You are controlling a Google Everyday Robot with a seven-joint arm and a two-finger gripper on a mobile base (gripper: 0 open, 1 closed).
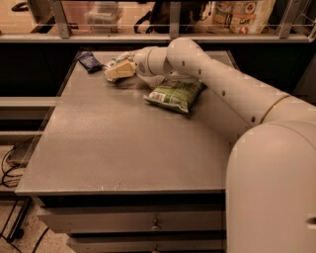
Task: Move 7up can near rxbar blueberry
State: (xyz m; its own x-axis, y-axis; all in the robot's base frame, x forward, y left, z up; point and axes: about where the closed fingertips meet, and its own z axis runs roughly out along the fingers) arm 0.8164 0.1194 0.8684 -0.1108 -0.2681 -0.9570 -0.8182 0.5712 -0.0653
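Observation:
The 7up can (118,59) shows as a silver-white and green shape, lying tilted between my gripper's fingers at the back left of the table. My gripper (119,69), with cream-coloured fingers (121,71), is opening around the can and mostly covers it. The rxbar blueberry (90,61), a small flat dark blue wrapper, lies at the table's back left corner, a short way left of the can. My white arm (212,79) reaches in from the right across the back of the table.
A green-white snack bag (175,94) lies right of the gripper, under the arm. The grey table (123,148) has drawers below its front edge. A railing and a shelf with packages (242,15) stand behind the table.

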